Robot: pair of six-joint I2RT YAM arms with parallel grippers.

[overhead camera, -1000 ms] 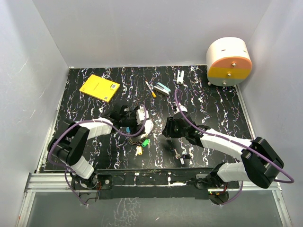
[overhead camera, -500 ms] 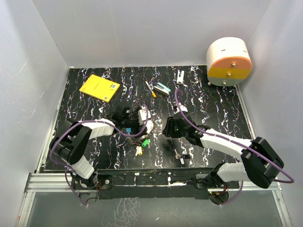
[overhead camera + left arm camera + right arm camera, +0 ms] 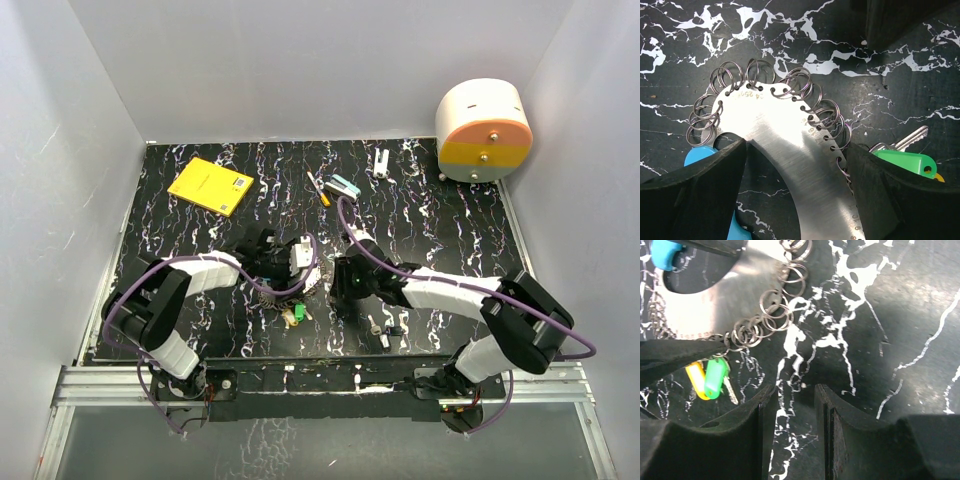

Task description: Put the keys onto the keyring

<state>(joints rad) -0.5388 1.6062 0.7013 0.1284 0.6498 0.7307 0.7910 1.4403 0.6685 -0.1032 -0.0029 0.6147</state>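
The keyring (image 3: 785,135) is a curved silvery plate edged with many small wire rings, with a blue plastic piece (image 3: 702,152) at one end. My left gripper (image 3: 796,145) is shut on it across its width, one finger on the inner edge and the other on the ringed outer edge. A green-headed key (image 3: 905,162) and a yellow-headed key (image 3: 696,380) hang from its rings and lie on the table (image 3: 450,220). Two silver keys (image 3: 380,330) lie loose near the front edge. My right gripper (image 3: 795,390) hovers open over bare table, just right of the keyring (image 3: 300,262).
A yellow notebook (image 3: 210,185) lies at the back left. An orange-and-white stick (image 3: 318,188), a teal-and-white block (image 3: 343,186) and a small white clip (image 3: 382,162) sit at the back centre. A white-and-orange drum (image 3: 484,130) stands at the back right corner.
My right arm has swung left, close to the keyring. The left gripper has shifted slightly with the keyring, and the green and yellow keys have slid a little toward the front.
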